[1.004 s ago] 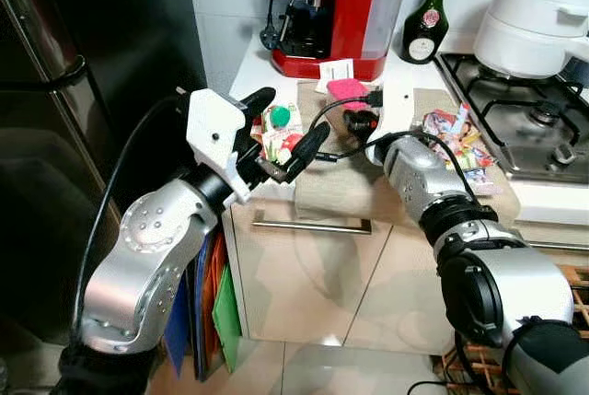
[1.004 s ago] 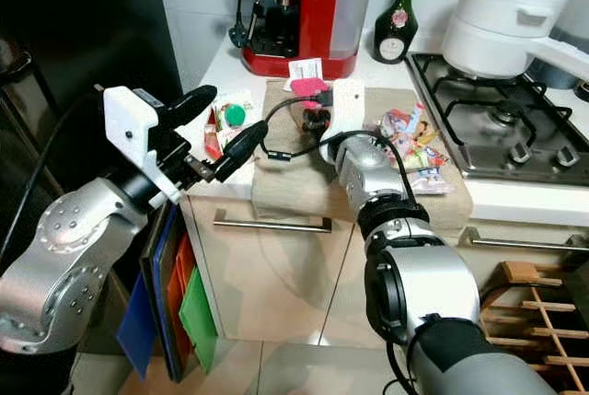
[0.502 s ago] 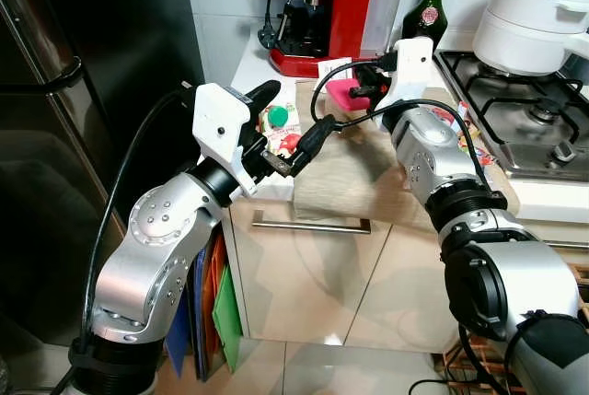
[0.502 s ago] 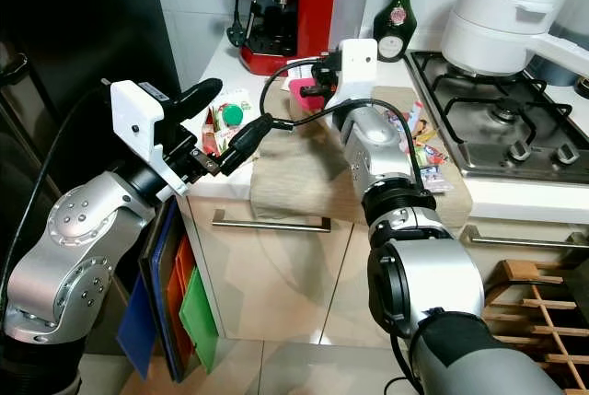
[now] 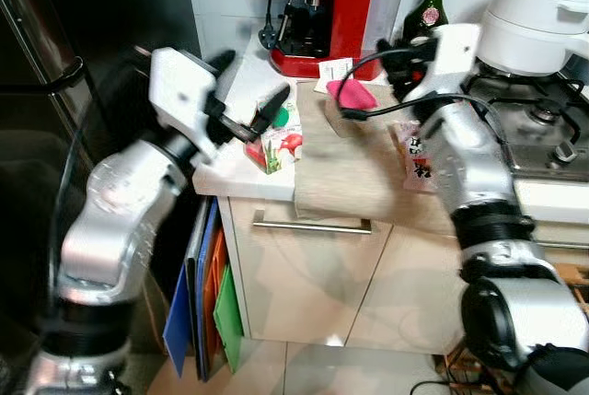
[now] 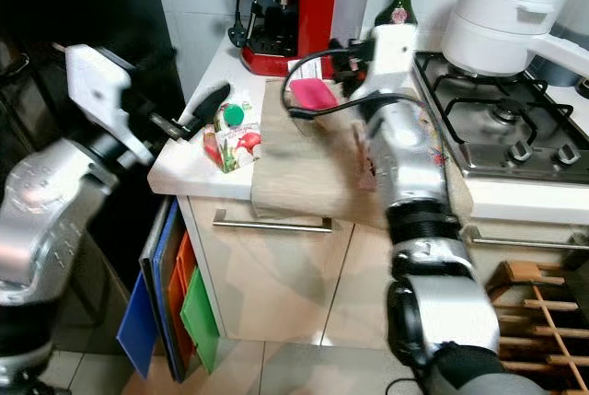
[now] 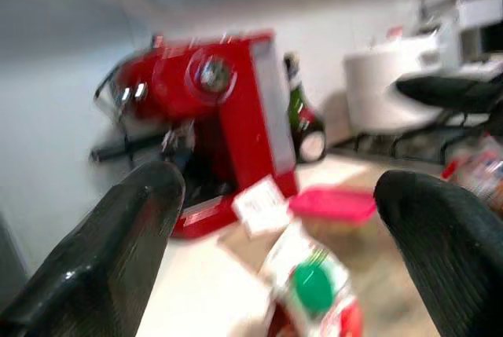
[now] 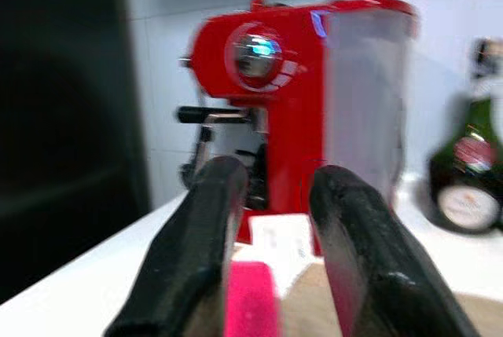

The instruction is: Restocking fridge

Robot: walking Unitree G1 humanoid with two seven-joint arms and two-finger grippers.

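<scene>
While our left gripper (image 5: 247, 110) hovered with its fingers spread wide and empty above the white counter (image 5: 230, 160), the carton with the green cap (image 5: 276, 137) stood just below it, near the counter's front edge. We held our right gripper (image 6: 352, 62) raised over the beige cloth (image 6: 299, 169), close to the red coffee machine (image 6: 299, 8); its fingers (image 8: 200, 250) sat a small gap apart, gripping nothing. A clear container with a pink lid (image 6: 313, 93) lay on the cloth beneath it, a snack packet (image 5: 412, 151) beside our right forearm
</scene>
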